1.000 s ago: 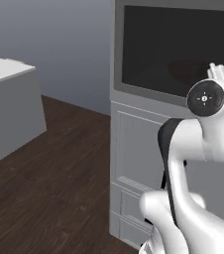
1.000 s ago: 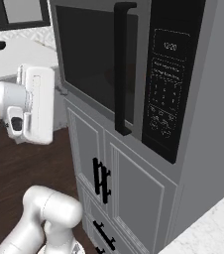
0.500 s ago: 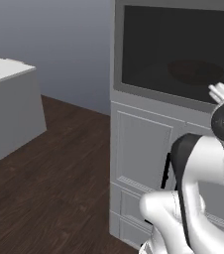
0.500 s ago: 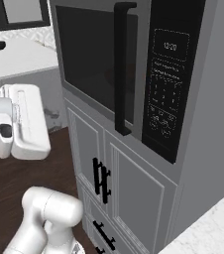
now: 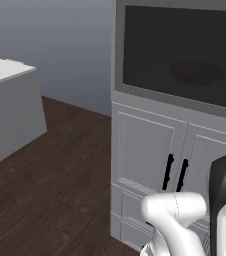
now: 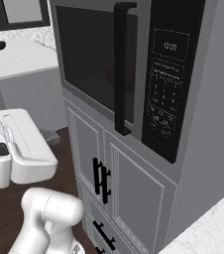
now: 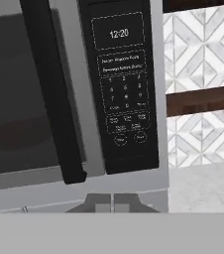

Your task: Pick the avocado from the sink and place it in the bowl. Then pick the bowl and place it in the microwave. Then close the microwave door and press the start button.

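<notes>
The microwave [image 6: 134, 74] stands built in above white cabinet doors, and its door [image 5: 185, 50] is closed. Through the dark glass the reddish-brown bowl [image 5: 197, 72] shows faintly inside. The avocado is hidden and the sink is out of view. A black vertical handle [image 7: 54, 99] runs beside the black control panel [image 7: 124, 89], which has two round buttons [image 7: 130, 139] at its bottom. My gripper [image 7: 111, 202] is shut with nothing between its fingers. It stands back from the microwave's front and points at the panel. My white hand [image 6: 20, 149] hangs left of the cabinet, below the door.
White cabinet doors with black handles [image 6: 101, 181] stand under the microwave. A grey counter block [image 5: 5, 110] stands to the left across a dark wooden floor [image 5: 50, 190]. A patterned tile wall with a brown shelf [image 7: 203, 99] lies right of the microwave.
The fingers have gone from open to shut. The hand has dropped lower and drawn back from the door, leaving the left base view at its right edge. The base has not moved.
</notes>
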Tool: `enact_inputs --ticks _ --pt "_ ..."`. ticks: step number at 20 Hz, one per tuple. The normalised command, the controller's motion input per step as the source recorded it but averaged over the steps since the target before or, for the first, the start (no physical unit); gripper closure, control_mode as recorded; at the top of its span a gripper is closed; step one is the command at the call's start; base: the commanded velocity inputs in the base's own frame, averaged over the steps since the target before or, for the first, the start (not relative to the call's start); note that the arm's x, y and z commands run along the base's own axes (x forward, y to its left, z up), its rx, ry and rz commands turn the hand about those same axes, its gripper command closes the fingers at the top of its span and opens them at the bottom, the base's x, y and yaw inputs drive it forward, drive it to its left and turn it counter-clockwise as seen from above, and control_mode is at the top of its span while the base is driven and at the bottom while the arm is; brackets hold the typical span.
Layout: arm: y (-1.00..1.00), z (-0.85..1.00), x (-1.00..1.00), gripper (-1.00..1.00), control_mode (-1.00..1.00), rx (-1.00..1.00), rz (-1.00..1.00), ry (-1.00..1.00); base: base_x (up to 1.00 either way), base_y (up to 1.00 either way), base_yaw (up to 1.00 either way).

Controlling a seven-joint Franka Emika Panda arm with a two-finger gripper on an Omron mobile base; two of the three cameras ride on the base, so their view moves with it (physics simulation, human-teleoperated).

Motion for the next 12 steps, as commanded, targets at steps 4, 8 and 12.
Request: enact_inputs --ticks 4,8,12 --pt "-0.25 -0.15 -0.03 1.0 -1.0 -0.25 -0.01 -0.04 0.0 0.0 0.0" --pt "-0.42 -0.34 0.09 1.0 -1.0 -0.02 0.0 0.0 0.0 0.0 0.0" --pt "-0.33 -0.47 0.14 1.0 -1.0 0.0 0.0 0.0 0.0 0.0 0.0"
